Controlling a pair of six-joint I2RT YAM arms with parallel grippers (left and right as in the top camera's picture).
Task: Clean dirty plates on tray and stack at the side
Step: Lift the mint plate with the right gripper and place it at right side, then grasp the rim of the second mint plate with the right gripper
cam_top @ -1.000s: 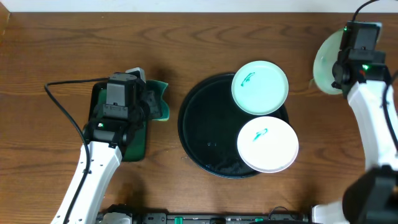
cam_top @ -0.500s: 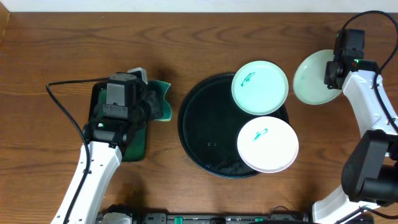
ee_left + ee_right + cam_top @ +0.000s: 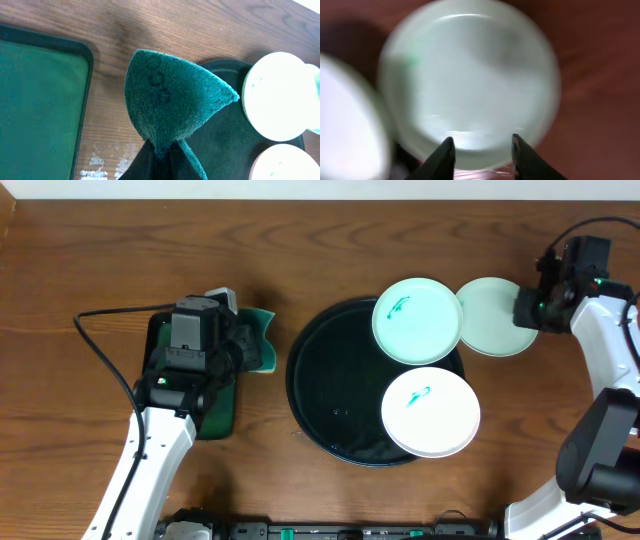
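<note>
The black tray (image 3: pixel 330 390) holds a mint plate (image 3: pixel 418 320) at its far right rim and a white plate (image 3: pixel 430 412) at its near right; each bears a teal smear. A third pale mint plate (image 3: pixel 490 316) lies on the table right of the tray, touching the first. My right gripper (image 3: pixel 528 312) is at its right rim. In the right wrist view its fingers (image 3: pixel 482 150) are apart over the plate's (image 3: pixel 470 75) near edge. My left gripper (image 3: pixel 160 157) is shut on a green scouring pad (image 3: pixel 170 100), left of the tray (image 3: pixel 225 135).
A dark green rectangular tray (image 3: pixel 215 415) lies at the left under my left arm (image 3: pixel 190 350); it also shows in the left wrist view (image 3: pixel 40 110). A black cable (image 3: pixel 105 330) loops left of it. The table's far edge runs along the top.
The third mint plate and my right gripper have moved left and nearer, from the far right edge to beside the tray; the plate went from tilted to flat. The left arm has not moved.
</note>
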